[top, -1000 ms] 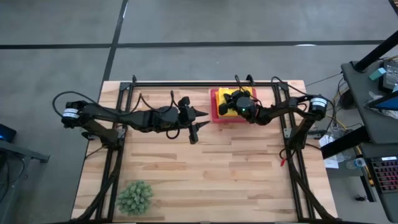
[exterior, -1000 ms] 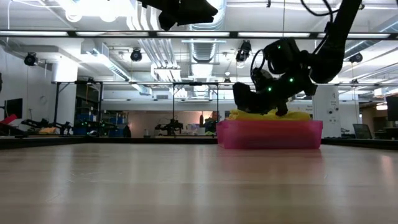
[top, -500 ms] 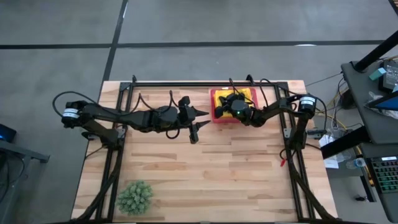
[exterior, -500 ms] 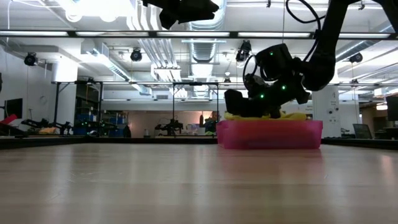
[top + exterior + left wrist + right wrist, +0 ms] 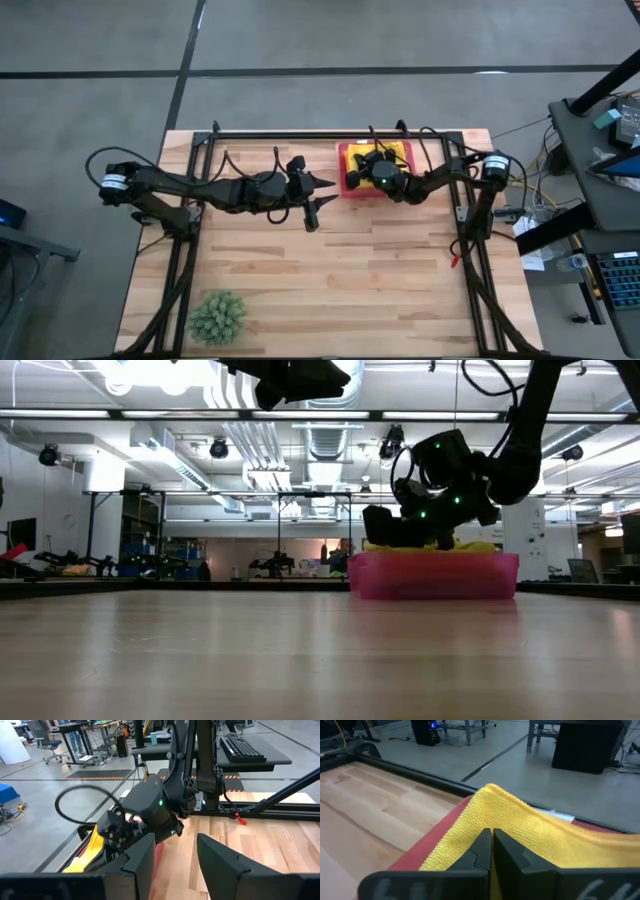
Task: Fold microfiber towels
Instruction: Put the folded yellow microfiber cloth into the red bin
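Lower left of the overhead frame: a spiky green plant ball (image 5: pixel 217 316) sits alone on my wooden table (image 5: pixel 330 290), well apart from everything else. Left of centre, my left arm stretches across the boards, its left gripper (image 5: pixel 318 196) held above bare wood with the fingers (image 5: pixel 221 860) parted and nothing between them. It hangs just beside the pink tray (image 5: pixel 346 185), and through its wrist camera the bulk of my other arm fills the middle of the frame, blocking most of the tray. Upper centre-right of the overhead frame: the tray stands near the table's far edge, a yellow towel (image 5: pixel 520 827) heaped in it and rising above its rim (image 5: pixel 433 557). My right gripper (image 5: pixel 491 840) is down on that towel, fingers pressed together at the cloth; whether they have pinched a fold I cannot tell. Only yellow shows in the tray. At far right, a desk with cables and a keyboard (image 5: pixel 618 280) stands beside the table.
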`<state>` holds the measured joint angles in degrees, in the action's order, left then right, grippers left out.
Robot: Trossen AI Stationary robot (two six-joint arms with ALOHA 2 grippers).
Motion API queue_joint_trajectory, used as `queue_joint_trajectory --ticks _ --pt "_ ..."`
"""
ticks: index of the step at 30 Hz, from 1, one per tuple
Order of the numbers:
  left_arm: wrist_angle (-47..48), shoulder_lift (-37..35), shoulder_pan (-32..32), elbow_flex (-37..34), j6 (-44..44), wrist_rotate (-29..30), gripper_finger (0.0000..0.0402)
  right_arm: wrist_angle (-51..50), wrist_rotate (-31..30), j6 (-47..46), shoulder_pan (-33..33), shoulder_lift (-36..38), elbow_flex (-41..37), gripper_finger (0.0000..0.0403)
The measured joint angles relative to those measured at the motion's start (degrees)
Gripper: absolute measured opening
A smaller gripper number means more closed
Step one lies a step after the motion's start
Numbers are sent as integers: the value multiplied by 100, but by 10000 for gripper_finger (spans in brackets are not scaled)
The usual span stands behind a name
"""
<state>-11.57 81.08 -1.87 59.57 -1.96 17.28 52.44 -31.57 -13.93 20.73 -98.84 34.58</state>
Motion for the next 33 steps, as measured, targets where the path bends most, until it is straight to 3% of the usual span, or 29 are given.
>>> queue_joint_trajectory --ticks 5,9,13,23,27,30,33 --pt "2 0 0 0 0 0 132 -249 1 181 -81 726 3 9" --pt "4 0 0 0 0 0 132 -1272 -49 206 -66 1547 1 9" --pt "4 0 0 0 0 0 132 -2179 -501 314 -19 2191 -53 9" --pt "4 0 0 0 -1 0 132 -2317 -564 43 114 2429 -744 9" --pt "55 -4 0 0 -134 0 132 -3047 256 -154 145 2819 -553 9" --pt "210 -73 0 -2 -258 0 132 -4454 1014 -506 284 3148 -16 9" --pt "324 -212 0 -5 -339 2 132 -5987 1403 -702 432 3291 572 9"
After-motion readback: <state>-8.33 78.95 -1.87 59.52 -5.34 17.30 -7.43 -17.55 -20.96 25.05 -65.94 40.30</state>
